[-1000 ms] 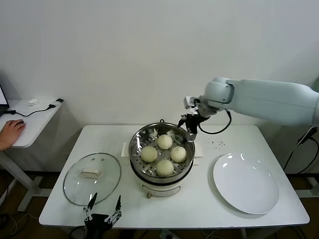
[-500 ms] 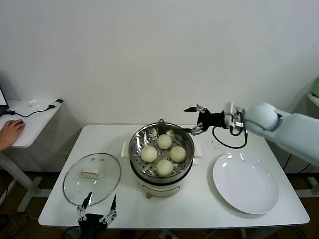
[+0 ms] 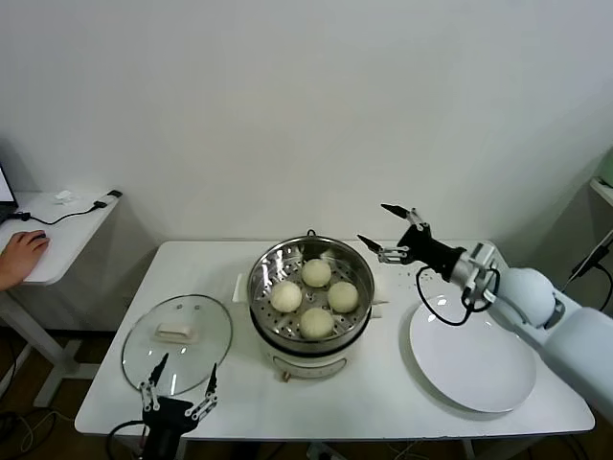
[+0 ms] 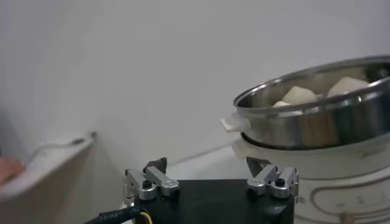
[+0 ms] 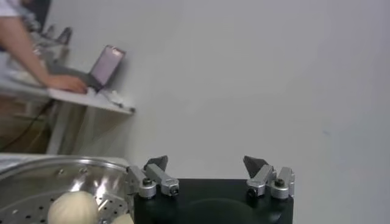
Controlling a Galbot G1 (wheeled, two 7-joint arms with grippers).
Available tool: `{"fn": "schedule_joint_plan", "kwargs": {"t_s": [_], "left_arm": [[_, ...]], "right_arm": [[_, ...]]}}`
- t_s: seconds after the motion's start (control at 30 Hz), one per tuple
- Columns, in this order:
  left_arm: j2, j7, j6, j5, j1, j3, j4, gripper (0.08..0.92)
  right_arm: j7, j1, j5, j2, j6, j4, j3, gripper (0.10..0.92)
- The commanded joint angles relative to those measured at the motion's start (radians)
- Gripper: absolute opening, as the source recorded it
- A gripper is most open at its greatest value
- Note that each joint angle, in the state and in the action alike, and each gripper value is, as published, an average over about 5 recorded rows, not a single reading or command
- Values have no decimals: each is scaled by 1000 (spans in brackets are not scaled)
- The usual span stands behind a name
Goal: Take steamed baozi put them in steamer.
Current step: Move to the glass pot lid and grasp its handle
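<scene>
Several cream-white baozi (image 3: 317,273) lie on the perforated tray inside the shiny steamer (image 3: 265,271) at the table's middle. My right gripper (image 3: 372,222) hovers open and empty just right of the steamer's rim, its arm stretched back over the plate. Open and empty too, my left gripper (image 3: 188,362) sits low at the table's front edge, near the glass lid. The left wrist view shows that gripper (image 4: 207,164) facing the wall, with the steamer off to its right and baozi (image 4: 300,95) peeking over the rim. In the right wrist view, my gripper (image 5: 206,161) is beside the steamer's rim (image 5: 61,167) and a baozi (image 5: 72,208).
A round glass lid (image 3: 177,342) with a white handle lies left of the steamer. A flat white plate (image 3: 472,353) lies to its right. A side table (image 3: 57,225) at the far left has a person's hand (image 3: 19,254) resting on it. A laptop (image 5: 106,64) stands there.
My right arm has swung away from the steamer's far rim, to the right, its gripper higher, and now reaches in from over the plate. My left gripper has drifted slightly left along the front edge.
</scene>
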Motion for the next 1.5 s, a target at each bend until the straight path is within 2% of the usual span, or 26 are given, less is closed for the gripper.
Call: {"fn": "schedule_joint_plan", "kwargs": {"t_s": [0.03,0.17,0.3,0.5,0.7,1.03,1.5], "left_arm": [[12,17,-112,815,-47,-141,7,823],[22,-5,-106,1140,-79,-173,48,823],[28,-63,-106,1299,-146,-174,136,823],[31,-190,-104,1391,-295,-166,331,823],[56,-266,-104,1369,-402,-165,495,823],[87,-279,-96,1372,-560,-161,686,823],[130,-285,-88,1317,-686,-167,819,823]], "right_arm": [[53,-713,-79,227,-23,92,737,823],[47,-784,-79,292,-22,79,795,823],[47,-815,-83,334,-18,56,820,823],[51,-816,-118,363,-5,20,813,823],[49,-829,-140,374,6,-9,825,823],[41,-874,-177,404,25,-31,851,823],[25,-910,-187,412,39,-47,890,823]]}}
